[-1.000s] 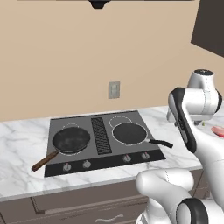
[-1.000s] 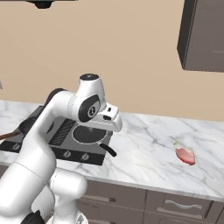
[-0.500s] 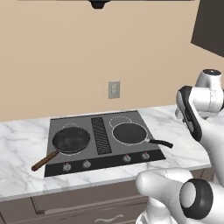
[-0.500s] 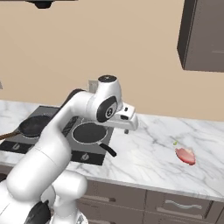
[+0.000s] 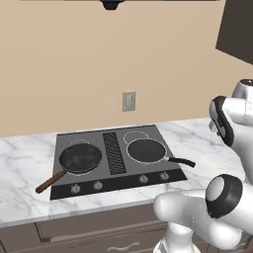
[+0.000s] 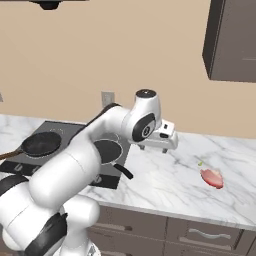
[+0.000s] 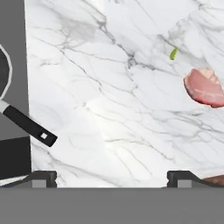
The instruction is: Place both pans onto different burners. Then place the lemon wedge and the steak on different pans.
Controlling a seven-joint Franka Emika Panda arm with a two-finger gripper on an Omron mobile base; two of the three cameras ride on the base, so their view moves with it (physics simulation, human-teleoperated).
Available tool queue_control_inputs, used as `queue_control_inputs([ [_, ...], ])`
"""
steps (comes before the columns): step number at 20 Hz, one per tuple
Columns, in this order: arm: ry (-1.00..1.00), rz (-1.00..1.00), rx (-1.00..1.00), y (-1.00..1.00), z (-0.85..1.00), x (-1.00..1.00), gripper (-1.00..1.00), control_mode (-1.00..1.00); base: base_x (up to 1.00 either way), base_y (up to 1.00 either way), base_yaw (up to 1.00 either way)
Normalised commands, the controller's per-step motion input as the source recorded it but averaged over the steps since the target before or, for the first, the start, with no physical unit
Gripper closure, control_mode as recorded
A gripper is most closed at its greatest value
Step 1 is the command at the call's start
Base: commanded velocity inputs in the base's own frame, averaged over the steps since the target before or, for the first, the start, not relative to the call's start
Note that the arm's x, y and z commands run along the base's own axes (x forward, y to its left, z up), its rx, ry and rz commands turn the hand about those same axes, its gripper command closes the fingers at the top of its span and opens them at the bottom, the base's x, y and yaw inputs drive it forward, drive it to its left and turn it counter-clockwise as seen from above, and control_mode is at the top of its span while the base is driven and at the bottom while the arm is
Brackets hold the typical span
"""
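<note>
Sitting on the dark cooktop (image 5: 117, 158), the wooden-handled pan (image 5: 79, 159) covers a left burner and the all-dark pan (image 5: 147, 151) a right one, its handle jutting out over the marble counter (image 6: 165, 182). A wall outlet (image 5: 128, 101) is mounted behind the stove, and a dark cabinet (image 6: 232, 40) hangs at upper right. The claw (image 7: 111, 177) hangs released, fingers wide apart, above bare marble. In the hand view the steak (image 7: 204, 87) lies at about two o'clock from the claw, the lemon wedge (image 7: 173, 53) just beside it at one o'clock, apart from it; nothing lies between.
</note>
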Motion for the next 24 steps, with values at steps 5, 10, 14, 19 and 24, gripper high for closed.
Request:
queue_control_inputs([
  [5,-0.11,0.0,-0.1,-0.45,-0.37,0.02,-1.0,-1.0,0.0,0.0,0.0],
  [10,-0.11,0.0,-0.14,-0.29,-0.5,0.0,-1.0,-1.0,0.0,0.0,0.0],
  [14,-0.09,0.0,-0.13,-0.23,-0.46,0.01,-1.0,-1.0,0.0,0.0,0.0],
  [19,-0.01,0.0,-0.02,-0.3,-0.1,0.06,-1.0,-1.0,0.0,0.0,0.0],
  [24,0.02,0.0,0.0,-0.28,0.0,0.07,-1.0,-1.0,0.0,0.0,0.0],
])
